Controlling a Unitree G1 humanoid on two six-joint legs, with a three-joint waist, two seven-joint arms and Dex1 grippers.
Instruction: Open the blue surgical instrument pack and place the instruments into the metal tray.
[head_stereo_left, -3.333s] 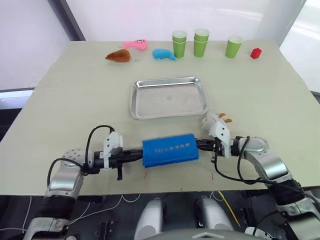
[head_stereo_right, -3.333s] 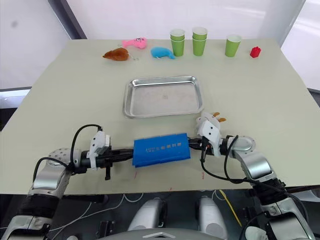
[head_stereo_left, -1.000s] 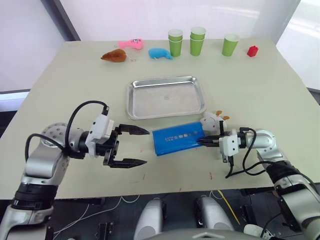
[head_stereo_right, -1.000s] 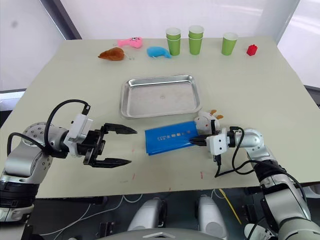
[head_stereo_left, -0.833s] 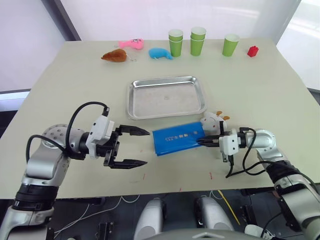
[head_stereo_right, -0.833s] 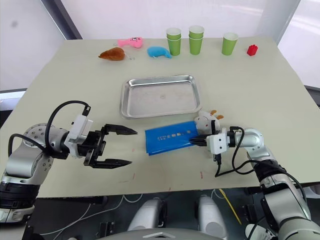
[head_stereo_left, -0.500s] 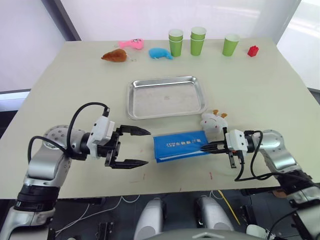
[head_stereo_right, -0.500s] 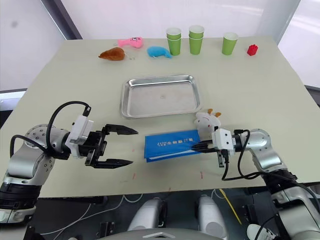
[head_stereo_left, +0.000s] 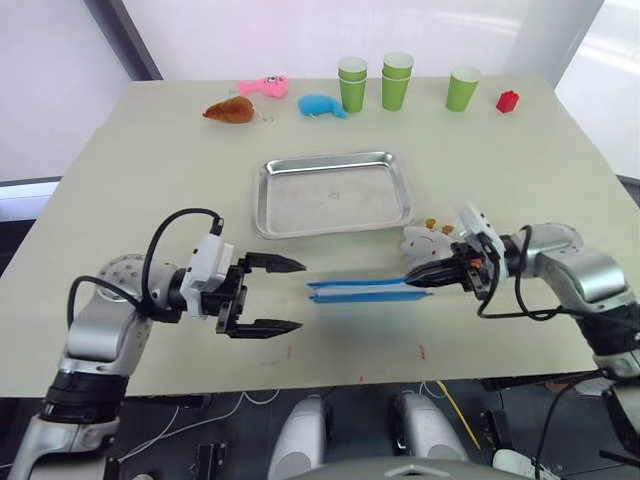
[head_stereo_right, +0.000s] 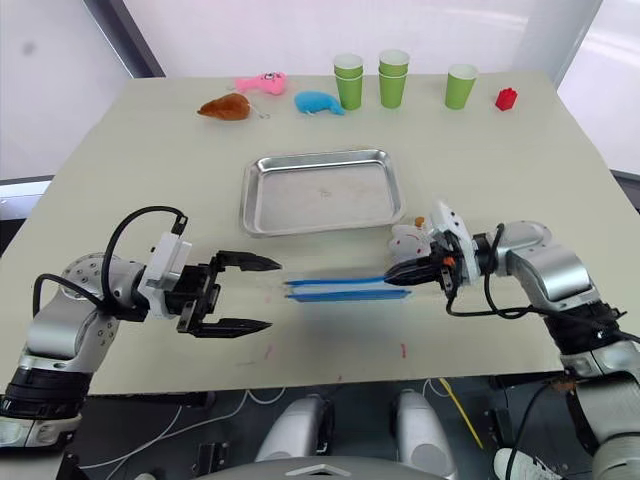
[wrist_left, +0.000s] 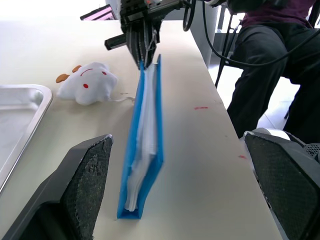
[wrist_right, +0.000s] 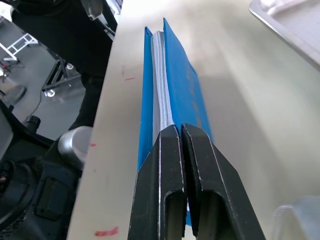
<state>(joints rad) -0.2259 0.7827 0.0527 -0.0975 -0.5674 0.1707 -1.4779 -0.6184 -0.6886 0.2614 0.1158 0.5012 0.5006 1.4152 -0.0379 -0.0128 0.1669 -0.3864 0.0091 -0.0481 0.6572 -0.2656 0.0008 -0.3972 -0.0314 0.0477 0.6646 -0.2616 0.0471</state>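
The blue surgical instrument pack (head_stereo_left: 362, 291) stands up on its long edge on the table (head_stereo_left: 150, 170), just in front of the metal tray (head_stereo_left: 335, 193). From above it looks like a thin blue strip. The right claw (head_stereo_left: 432, 274) is pinched tight on the pack's end and holds it up. The right wrist view shows the 2 black fingers (wrist_right: 165, 195) pressed close together on just 1 of the pack's 2 blue covers, the one nearer the tray.

The left claw (head_stereo_left: 285, 295) is wide open and holds nothing. It waits near the other end of the pack, not touching it. The pack is not open yet, and no instruments can be seen. The tray is bare inside.

What could go wrong? The pack is tall and thin, so it could tip over flat if the right claw lets go or slips. If the left claw closes on both covers at once, the pack will not open. It should catch just 1 cover. If the pack opens too fast, the tools could slide out onto the table or off its near edge.

A small white plush toy (head_stereo_left: 424, 240) lies just beside the right claw and could get bumped.
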